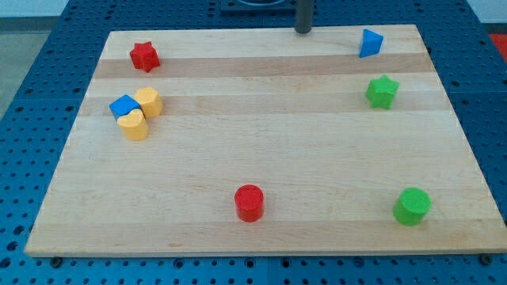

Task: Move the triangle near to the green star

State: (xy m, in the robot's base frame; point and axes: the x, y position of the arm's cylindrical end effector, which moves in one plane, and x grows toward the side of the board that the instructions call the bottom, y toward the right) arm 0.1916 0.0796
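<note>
A wooden counter (261, 158) was shown resting on a blue perforated base (32, 95). The dark rod was seen at the view's top, slightly right of centre, with my tip (303, 31) placed at the far edge of the counter. No hand was fitted to the arm, so no state of release or grasp could be told; only the bare rod was presented.

The blue triangle (370, 43) was located near the view's top right corner of the counter, to the right of my tip and apart from it. The green star (382, 91) was found just below the triangle, slightly to its right, with a band of bare wood left between the two; no contact between them was observed.

A red star (145, 56) was positioned near the view's top left. Below it, a cluster was formed at the left side: a blue cube (123, 106) was set against two yellow blocks, one (149, 102) to its right and one (134, 124) below it, all three appearing to touch.

A red cylinder (249, 203) was placed near the view's bottom, about the centre. A green cylinder (413, 206) was placed near the bottom right, well apart from the green star above it.
</note>
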